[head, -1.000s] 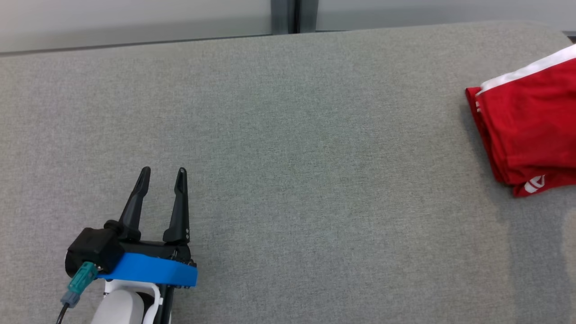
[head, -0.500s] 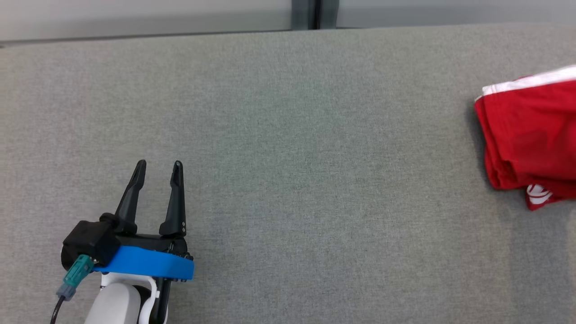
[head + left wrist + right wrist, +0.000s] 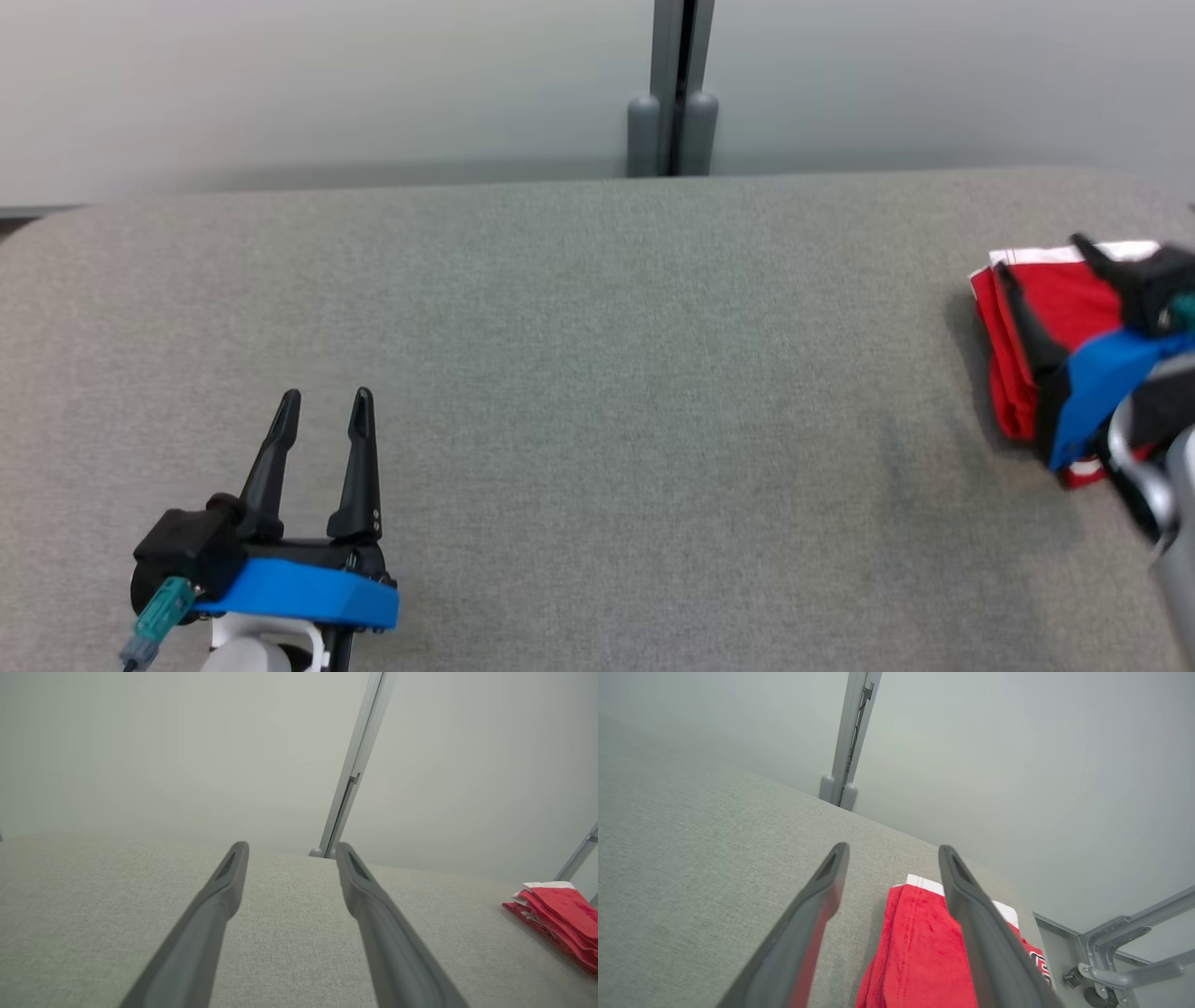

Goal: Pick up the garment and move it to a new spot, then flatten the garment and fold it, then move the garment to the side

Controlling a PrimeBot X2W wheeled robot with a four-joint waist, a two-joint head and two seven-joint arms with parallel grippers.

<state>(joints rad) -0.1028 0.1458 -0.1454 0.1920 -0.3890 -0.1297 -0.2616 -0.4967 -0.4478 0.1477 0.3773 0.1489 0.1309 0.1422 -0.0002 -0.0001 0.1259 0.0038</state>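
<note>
A folded red garment with a white band (image 3: 1074, 303) lies at the right edge of the grey woven-fabric tabletop (image 3: 597, 373), up toward its far right corner. In the left wrist view the garment (image 3: 560, 910) shows as a stack of several red layers with the white band on the far side. In the right wrist view the garment (image 3: 920, 942) has a stitched seam along its left fold. A small white and black printed mark sits on its right side, half hidden behind a finger and too cut off to read. Another white mark shows at the garment's near end in the head view, also unreadable.

The right gripper (image 3: 1041, 257) is over the garment with its two dark fingers spread wide and nothing between them. In its own wrist view the right gripper (image 3: 893, 849) has its left finger over bare grey fabric just beside the seam and its right finger across the red cloth. Neither finger touches the cloth.

The left gripper (image 3: 327, 397) is near the tabletop's near left corner, well apart from the garment. Its fingers are parted and empty, as its own wrist view also shows (image 3: 292, 848).

Beyond the far edge stand pale wall panels joined by a grey upright post (image 3: 672, 93). A grey metal frame (image 3: 1125, 952) shows past the far right corner.
</note>
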